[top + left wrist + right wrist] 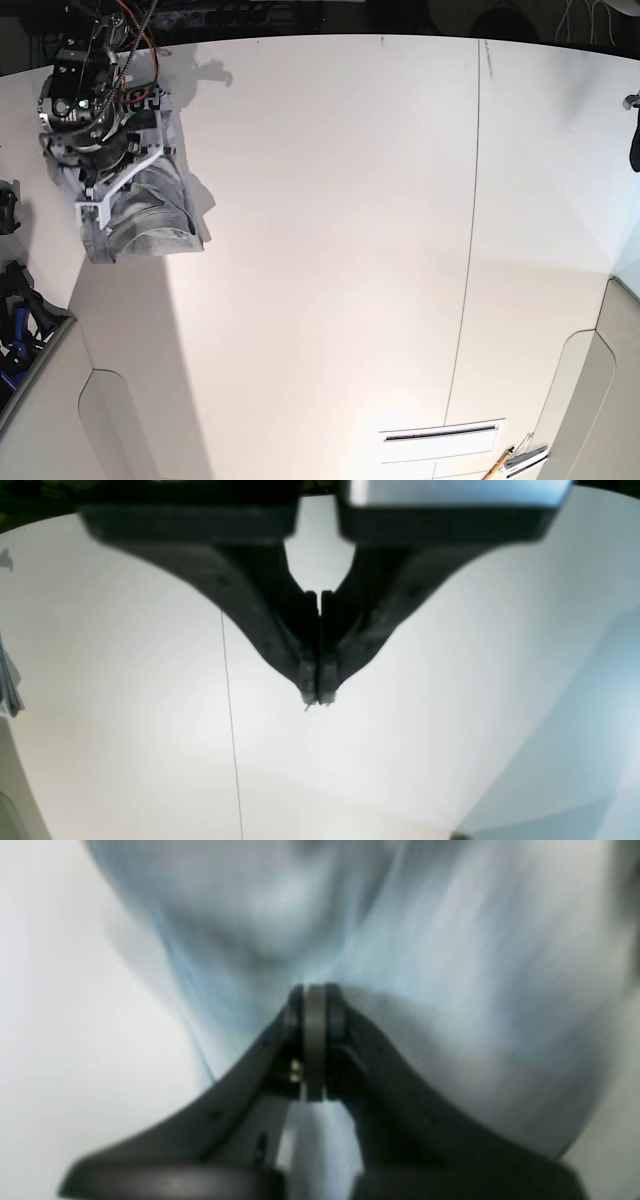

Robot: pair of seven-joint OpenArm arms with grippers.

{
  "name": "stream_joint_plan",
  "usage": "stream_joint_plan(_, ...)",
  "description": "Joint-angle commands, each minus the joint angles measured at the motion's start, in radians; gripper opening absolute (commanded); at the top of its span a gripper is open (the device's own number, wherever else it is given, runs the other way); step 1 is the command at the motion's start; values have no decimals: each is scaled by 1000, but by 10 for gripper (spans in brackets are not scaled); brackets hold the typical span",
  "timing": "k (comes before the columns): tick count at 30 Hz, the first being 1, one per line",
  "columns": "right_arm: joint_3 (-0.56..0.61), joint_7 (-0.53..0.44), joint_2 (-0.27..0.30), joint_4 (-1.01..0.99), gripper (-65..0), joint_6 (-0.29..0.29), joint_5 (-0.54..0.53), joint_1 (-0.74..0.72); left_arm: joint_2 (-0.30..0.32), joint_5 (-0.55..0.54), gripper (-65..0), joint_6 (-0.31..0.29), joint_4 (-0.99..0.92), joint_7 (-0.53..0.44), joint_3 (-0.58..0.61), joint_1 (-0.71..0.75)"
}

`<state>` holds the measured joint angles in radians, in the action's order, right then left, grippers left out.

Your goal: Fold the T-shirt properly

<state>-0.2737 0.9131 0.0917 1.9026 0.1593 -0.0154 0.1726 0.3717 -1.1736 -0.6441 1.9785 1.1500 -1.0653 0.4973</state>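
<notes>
The light grey T-shirt (150, 215) lies folded at the far left of the white table (330, 220) in the base view, under my right arm (85, 105). In the right wrist view my right gripper (315, 990) is shut and empty above the grey T-shirt (450, 965); the cloth is blurred and stretches away from the fingertips. Some lettering shows in the base view. My left gripper (317, 697) is shut and empty above bare table, far from the shirt. In the base view only a dark piece of the left arm (635, 140) shows at the right edge.
A thin seam (470, 230) runs front to back across the table; it also shows in the left wrist view (230, 720). A slot (440, 433) and a yellow-tipped tool (500, 465) lie near the front edge. Dark clutter (15, 310) sits off the left edge.
</notes>
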Motion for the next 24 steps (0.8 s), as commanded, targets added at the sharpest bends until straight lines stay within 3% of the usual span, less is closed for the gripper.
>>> stream_joint_plan(1, -2, -27, 8, 43, -650, 1, -4, -29, 19, -21, -650, -19, 16, -33, -8, 1)
stream_joint_plan(5, -2, -27, 8, 138, -650, 2, -3, -67, 19, -20, -650, -23, 16, -35, -8, 2)
stream_joint_plan(9, -2, -26, 8, 226, -650, 5, -4, -10, 19, -20, -650, -23, 16, -19, -9, 20)
stream_joint_plan(12, -2, -18, 8, 312, -650, 23, -4, 88, 19, -32, -650, -23, 16, -2, -13, 65)
stream_joint_plan(16, -2, -18, 17, 454, -650, 28, -8, 247, 19, -140, -650, -54, 16, 69, -35, 129)
stream_joint_plan(20, -2, -18, 56, 454, -650, 29, -19, 422, 19, -226, -650, -54, 16, 132, -61, 204)
stream_joint_plan(24, -2, 27, 112, 454, -650, 92, -131, 566, 19, -229, -650, -54, 16, 134, -61, 309)
